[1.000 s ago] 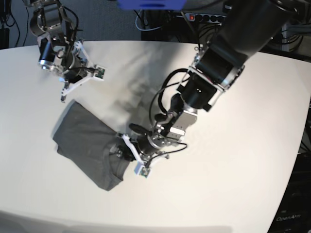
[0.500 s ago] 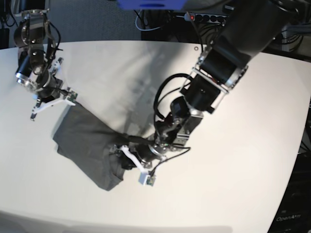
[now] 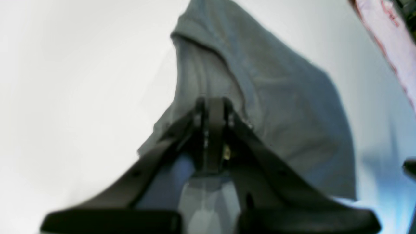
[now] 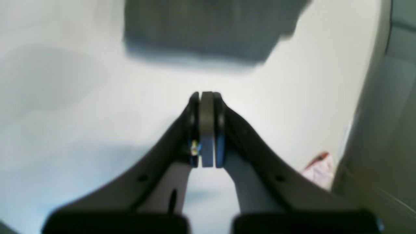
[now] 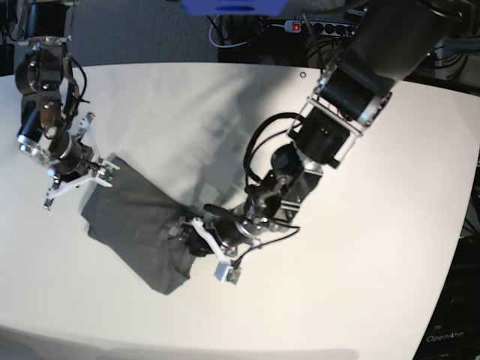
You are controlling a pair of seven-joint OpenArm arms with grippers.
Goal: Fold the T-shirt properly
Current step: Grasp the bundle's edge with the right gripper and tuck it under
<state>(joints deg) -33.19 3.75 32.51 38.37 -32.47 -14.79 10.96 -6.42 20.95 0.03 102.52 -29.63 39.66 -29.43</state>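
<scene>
T-shirt (image 5: 135,225), dark grey and partly folded, lies on the white tabletop (image 5: 375,247) toward the left of the base view, its cloth bunched and creased along the edge nearest the centre. Above that bunched edge the left pincer (image 5: 196,238) hovers shut and empty; its wrist view shows the two black fingers pressed together with a hemmed ridge of grey fabric (image 3: 208,65) lying beyond the tips (image 3: 213,110) and the rest of the garment spreading away to the right. The left arm reaches down towards it from the upper right of the base view. The right pincer (image 5: 75,180) hovers well above the tabletop, clear of the cloth. Its wrist view shows the fingers (image 4: 206,107) closed flat against each other with nothing between them, bare tabletop below and the dark garment (image 4: 208,29) blurred beyond the tips.
</scene>
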